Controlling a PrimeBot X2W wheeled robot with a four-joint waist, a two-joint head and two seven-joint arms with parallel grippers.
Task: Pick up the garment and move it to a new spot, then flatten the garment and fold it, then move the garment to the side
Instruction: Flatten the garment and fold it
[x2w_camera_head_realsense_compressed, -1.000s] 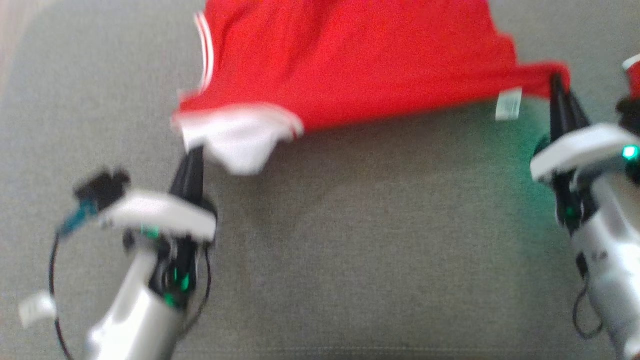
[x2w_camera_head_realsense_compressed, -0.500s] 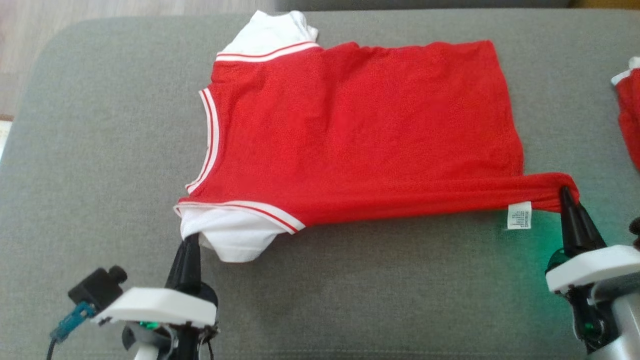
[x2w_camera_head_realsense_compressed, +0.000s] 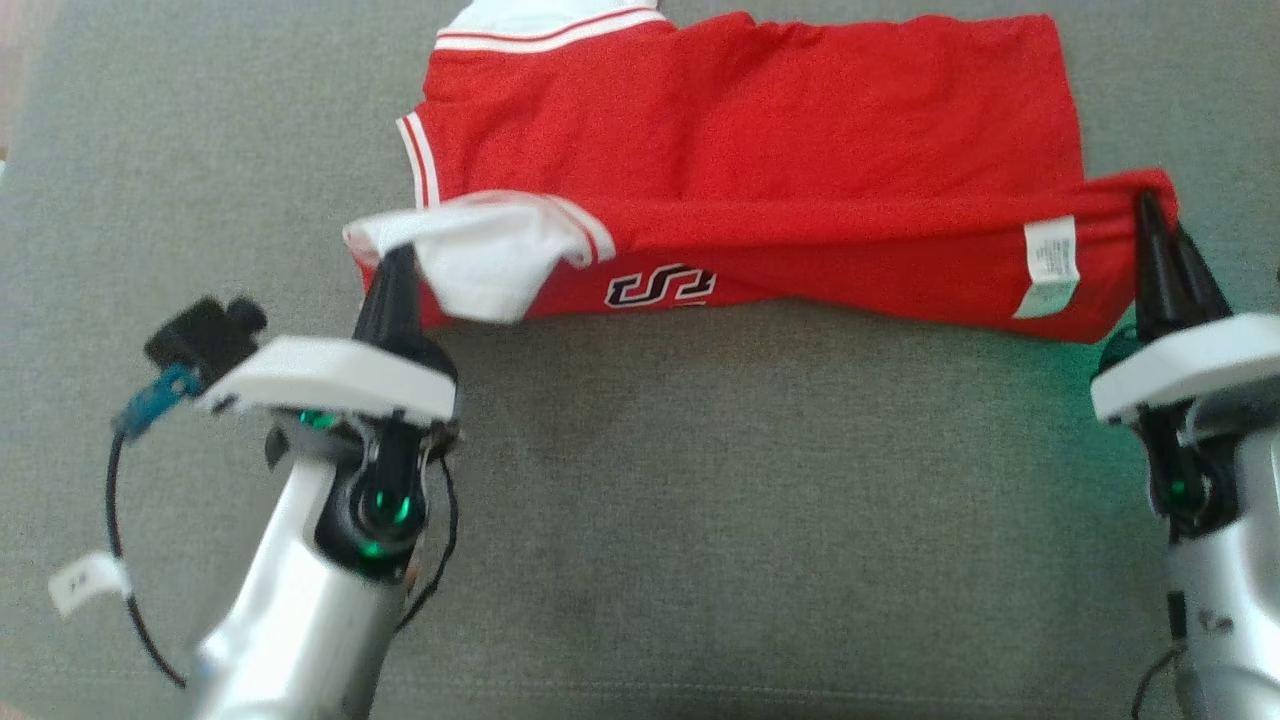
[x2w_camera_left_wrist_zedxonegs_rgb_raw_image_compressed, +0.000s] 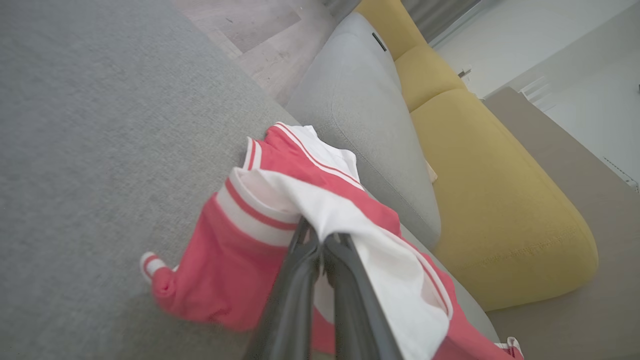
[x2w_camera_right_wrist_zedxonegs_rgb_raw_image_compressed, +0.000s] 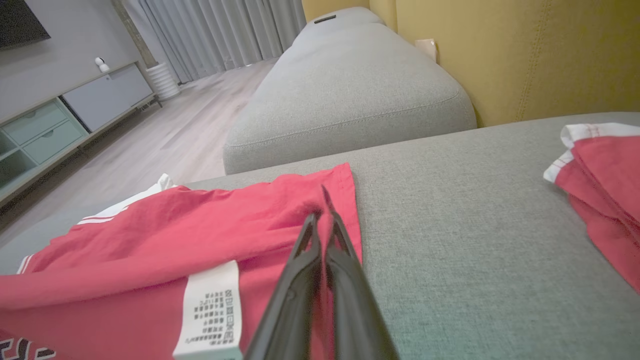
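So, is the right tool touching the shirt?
Touching. In the right wrist view the right tool is shut on a red edge of the shirt, with the cloth pinched between its tips.

Red garment (x2w_camera_head_realsense_compressed: 760, 150) with white-striped trim on grey cushion (x2w_camera_head_realsense_compressed: 700, 500).

Grey sofa seat (x2w_camera_head_realsense_compressed: 700, 500), yellow backrest (x2w_camera_right_wrist_zedxonegs_rgb_raw_image_compressed: 525, 50) behind, pale curtains (x2w_camera_right_wrist_zedxonegs_rgb_raw_image_compressed: 215, 35) (far off), wooden floor (x2w_camera_right_wrist_zedxonegs_rgb_raw_image_compressed: 170, 130).

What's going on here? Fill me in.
The robot is folding a red shirt on a grey cushion. Its left gripper is shut on the white sleeve, its right gripper on the hem corner by the label. The near edge is lifted and turned over, showing lettering. Another red garment lies to the right.
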